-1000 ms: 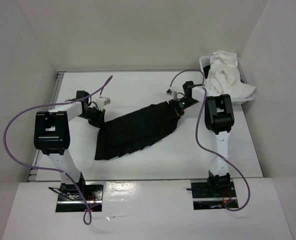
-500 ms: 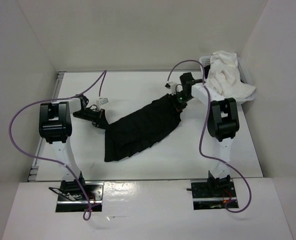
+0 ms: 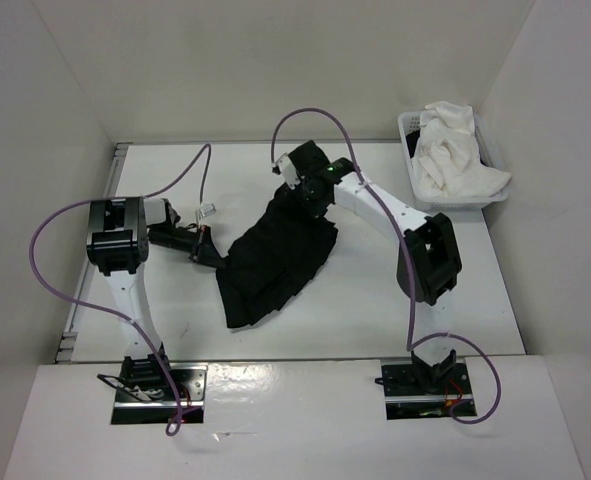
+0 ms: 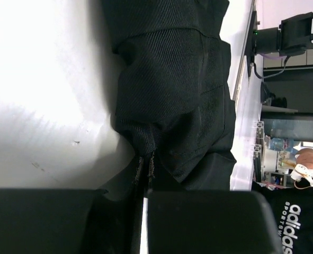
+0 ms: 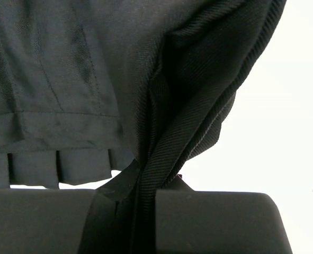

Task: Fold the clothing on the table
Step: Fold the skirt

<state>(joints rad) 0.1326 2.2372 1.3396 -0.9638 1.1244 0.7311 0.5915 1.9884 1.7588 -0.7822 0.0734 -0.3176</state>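
Plainly bunched, the black skirt (image 3: 275, 255) lies across the middle of the table (image 3: 445, 300), and its folds are hard to tell apart from above. The left tool (image 4: 144, 193) is clamped on the skirt's left edge, and the right tool (image 5: 140, 190) on a ribbed band at its far end. In the top view, dark fabric swallows both tips. A white garment (image 3: 453, 150) hides most of the basket (image 3: 409, 125).

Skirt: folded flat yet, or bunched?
Bunched, not folded flat: left gripper and right gripper pinch the skirt at opposite ends, creased, sagging onto the table.
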